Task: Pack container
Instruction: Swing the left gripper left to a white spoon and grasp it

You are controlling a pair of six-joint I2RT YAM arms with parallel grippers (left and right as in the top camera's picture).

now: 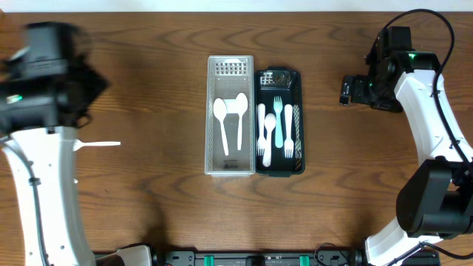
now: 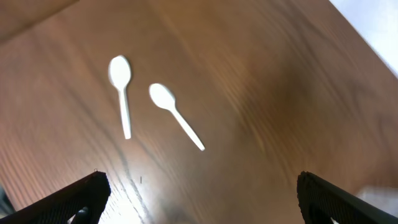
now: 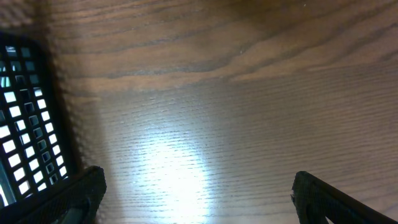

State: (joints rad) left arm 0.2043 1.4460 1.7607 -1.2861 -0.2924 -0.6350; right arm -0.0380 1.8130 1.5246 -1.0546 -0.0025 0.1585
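Note:
A clear white container [image 1: 211, 111] at the table's middle holds two white spoons [image 1: 230, 118]. A black container [image 1: 299, 111] beside it on the right holds several white and teal forks [image 1: 277, 129]. Two more white spoons [image 2: 121, 93] [image 2: 175, 115] lie loose on the wood in the left wrist view, ahead of my left gripper [image 2: 199, 186], which is open and empty above the table. A white utensil handle [image 1: 100, 144] sticks out from under the left arm. My right gripper [image 3: 199, 186] is open and empty over bare wood, just right of the black container [image 3: 25, 124].
The left arm [image 1: 44, 74] is blurred at the far left of the table. The right arm [image 1: 421, 89] stands at the right edge. Bare wood lies between the containers and each arm.

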